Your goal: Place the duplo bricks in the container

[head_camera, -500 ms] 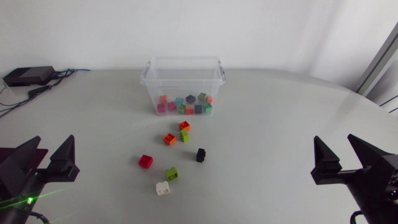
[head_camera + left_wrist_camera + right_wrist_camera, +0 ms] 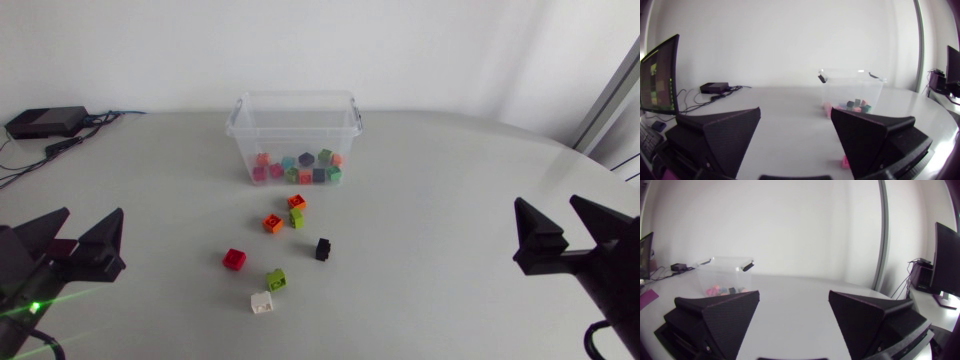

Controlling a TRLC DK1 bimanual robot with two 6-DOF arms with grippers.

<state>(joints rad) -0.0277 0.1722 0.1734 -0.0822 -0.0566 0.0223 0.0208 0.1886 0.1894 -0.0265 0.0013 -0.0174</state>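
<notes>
A clear plastic container [image 2: 295,125] stands at the table's far middle with several coloured duplo bricks [image 2: 298,168] inside. In front of it lie loose bricks: orange [image 2: 272,222], red-orange [image 2: 296,201], green [image 2: 297,217], black [image 2: 323,248], red [image 2: 234,259], another green [image 2: 276,280] and white [image 2: 262,302]. My left gripper [image 2: 88,222] hovers open and empty at the near left, far from the bricks. At the near right, my right gripper [image 2: 550,212] is also open and empty. The container [image 2: 852,85] lies ahead of the left gripper [image 2: 795,112], and the container [image 2: 722,272] is far ahead of the right gripper [image 2: 794,294].
A black box [image 2: 45,121] with cables sits at the table's far left corner. Bare grey tabletop [image 2: 450,230] stretches between the bricks and each gripper.
Both grippers have shifted slightly, the right one a little toward the right edge. The bricks and container have not moved.
</notes>
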